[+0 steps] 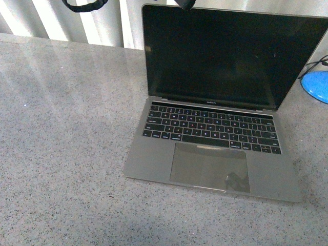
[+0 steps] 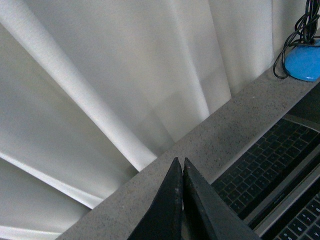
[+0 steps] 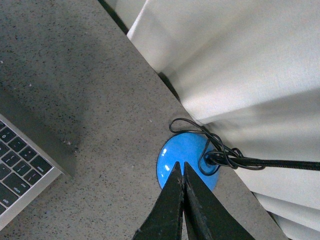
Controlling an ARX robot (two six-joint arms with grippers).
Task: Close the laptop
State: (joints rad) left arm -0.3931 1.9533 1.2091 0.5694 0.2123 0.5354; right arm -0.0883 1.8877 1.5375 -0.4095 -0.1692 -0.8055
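Laptop (image 1: 210, 128) sits open on the speckled grey counter (image 1: 61, 143), right of centre in the front view. Its long axis runs side to side, skewed a little so the right end is nearer the robot. The hinge is on the far side, the trackpad edge faces the robot, and the lid stands raised with its black screen toward the robot. A dark shape (image 1: 185, 4) at the lid's top edge is possibly a gripper tip, but it is cut off. Left gripper (image 2: 182, 167) has its jaws pressed together, over the counter beside the keyboard. Right gripper (image 3: 180, 170) also has its jaws pressed together, over a blue disc (image 3: 187, 147) with a black cable (image 3: 220, 155). White curtain (image 2: 125, 75) hangs behind.
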